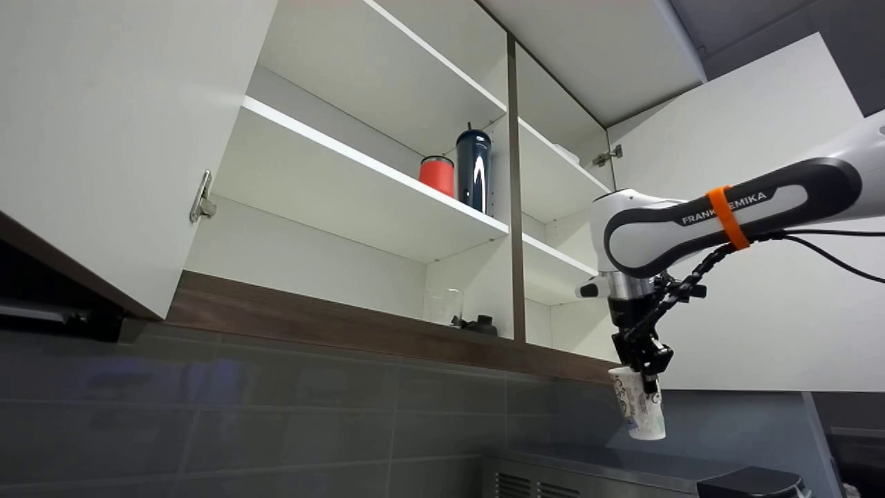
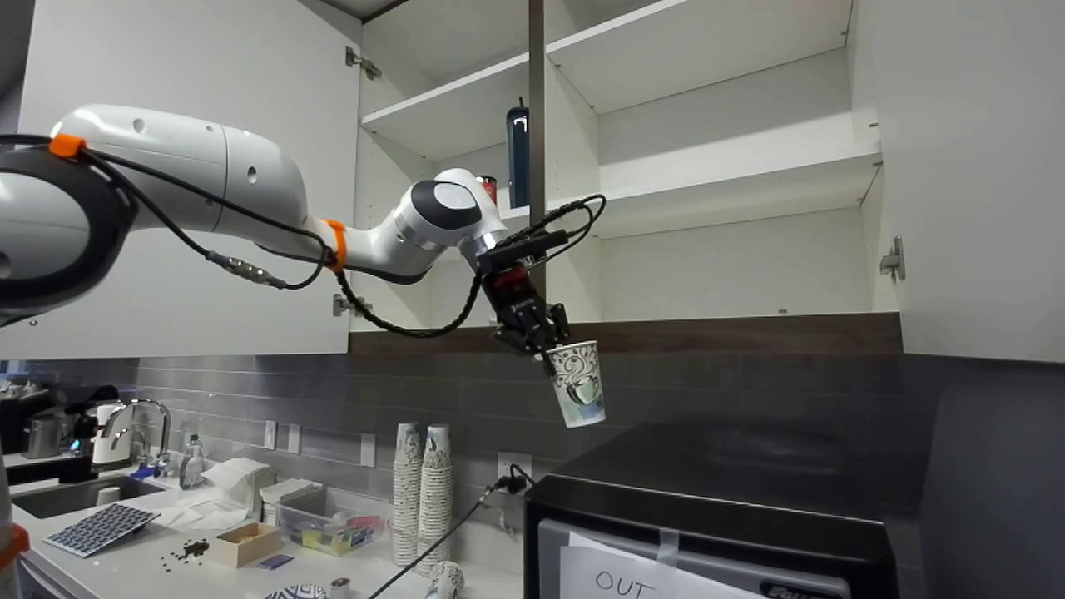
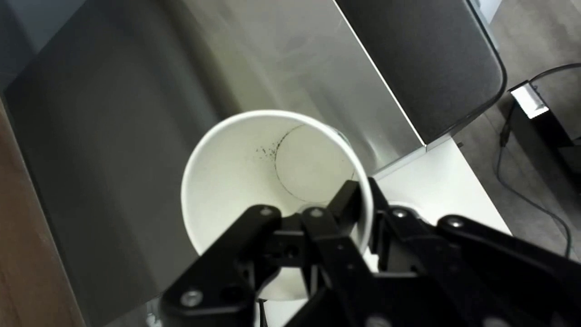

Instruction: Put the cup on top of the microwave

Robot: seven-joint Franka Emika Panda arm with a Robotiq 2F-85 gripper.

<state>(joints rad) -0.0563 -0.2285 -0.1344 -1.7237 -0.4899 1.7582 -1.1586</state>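
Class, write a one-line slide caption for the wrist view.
Looking down into the white cup, pinched at its rim by the robot's hand above the microwave.

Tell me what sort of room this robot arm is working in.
Most likely a kitchen, perhaps a shared office one: an exterior view shows a sink, a microwave and tall stacks of patterned disposable cups.

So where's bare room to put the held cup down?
Microwave top, between tiled backsplash and black front, looks bare where visible. Crowded: counter beside it, with cup stacks and clear bin. Shelves: surfaces hidden from below.
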